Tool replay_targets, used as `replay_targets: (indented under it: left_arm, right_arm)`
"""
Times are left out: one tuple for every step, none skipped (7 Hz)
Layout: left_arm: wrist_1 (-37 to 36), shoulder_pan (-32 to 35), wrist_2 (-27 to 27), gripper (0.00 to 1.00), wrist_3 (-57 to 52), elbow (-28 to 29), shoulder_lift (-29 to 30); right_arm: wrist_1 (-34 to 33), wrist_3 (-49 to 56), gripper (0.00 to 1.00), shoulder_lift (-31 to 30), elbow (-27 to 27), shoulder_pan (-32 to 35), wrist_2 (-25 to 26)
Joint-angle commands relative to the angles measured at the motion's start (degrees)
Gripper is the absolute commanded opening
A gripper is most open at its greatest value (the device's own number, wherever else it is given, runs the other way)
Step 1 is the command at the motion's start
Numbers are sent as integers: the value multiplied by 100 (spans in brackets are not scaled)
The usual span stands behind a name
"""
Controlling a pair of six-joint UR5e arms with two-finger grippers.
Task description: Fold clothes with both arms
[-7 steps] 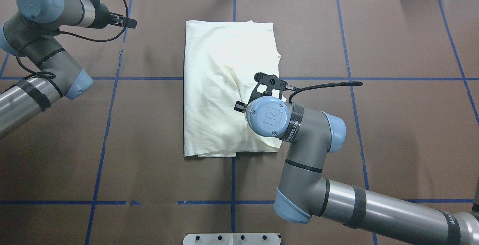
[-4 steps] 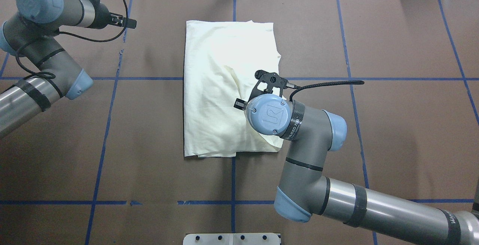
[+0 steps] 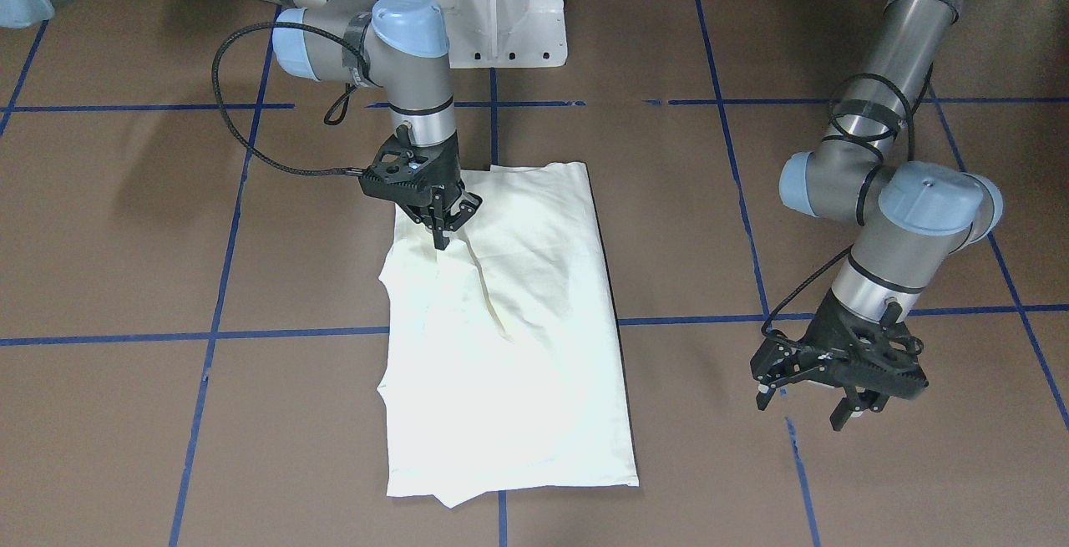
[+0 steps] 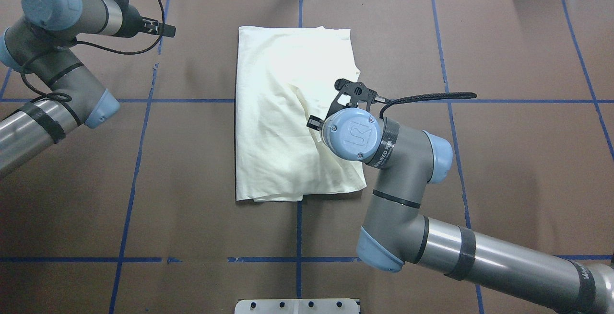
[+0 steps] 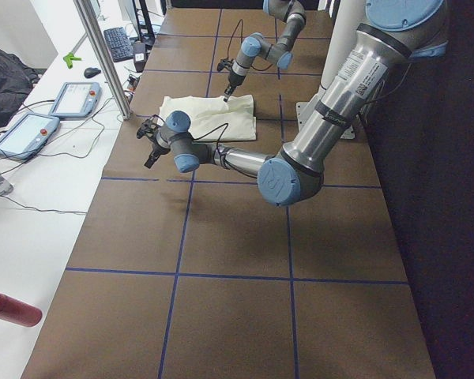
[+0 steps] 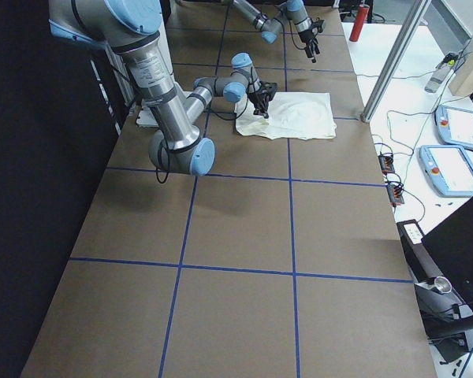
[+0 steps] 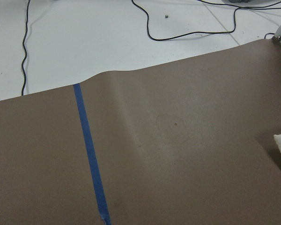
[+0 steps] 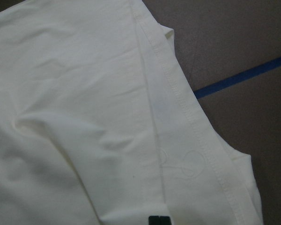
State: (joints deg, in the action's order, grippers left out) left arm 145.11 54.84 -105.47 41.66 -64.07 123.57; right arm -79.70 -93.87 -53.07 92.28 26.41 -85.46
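Right tool (image 3: 440,228): pointing down at a tilt, fingers pinched together on a raised bit of cloth, gripping the shirt (image 3: 518,346). Grip spot near the shirt's edge on the robot's right side, toward the robot's end. Short crease running from the pinch toward the shirt's middle. In the right wrist view, only plain cream fabric, a stitched hem and a loose thread, with brown surface and a strip of blue tape beyond the edge.

Right arm (image 3: 409,71): bent over the shirt, wrist tilted, black cable (image 3: 225,113) looping off the wrist.

Shirt: lying flat on the bench (image 3: 125,238), folded into a rough long rectangle, plain side up, mid-bench, crossing one of the blue tape lines (image 3: 292,331). Far corner slightly rumpled, a lower layer poking out at the far end.

Left tool (image 3: 803,407): fingers spread apart, holding nothing, hovering above bare bench, well apart from the shirt, on the robot's left and toward the far edge.

Left arm (image 3: 902,230): folded at the elbow, wrist tilted outward.

White pedestal (image 3: 497,4): at the robot's edge of the bench, between the two arms.
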Motion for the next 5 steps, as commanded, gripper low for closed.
replay_targets:
  left_arm:
    - [0,-34,0,100,0,0,0]
    - [0,-61,0,100,9,-9,0]
    - [0,-61,0,100,9,-18,0]
    - [0,-61,0,100,0,-18,-9]
    - [0,-61,0,100,0,-18,-9]
  right_arm:
    - [7,44,0,-254,79,180,-76]
    - [7,18,0,-543,236,163,-41]
    - [7,26,0,-790,508,180,-32]
    - [-1,26,0,-931,693,181,-23]
    - [-36,35,43,-933,686,50,-14]
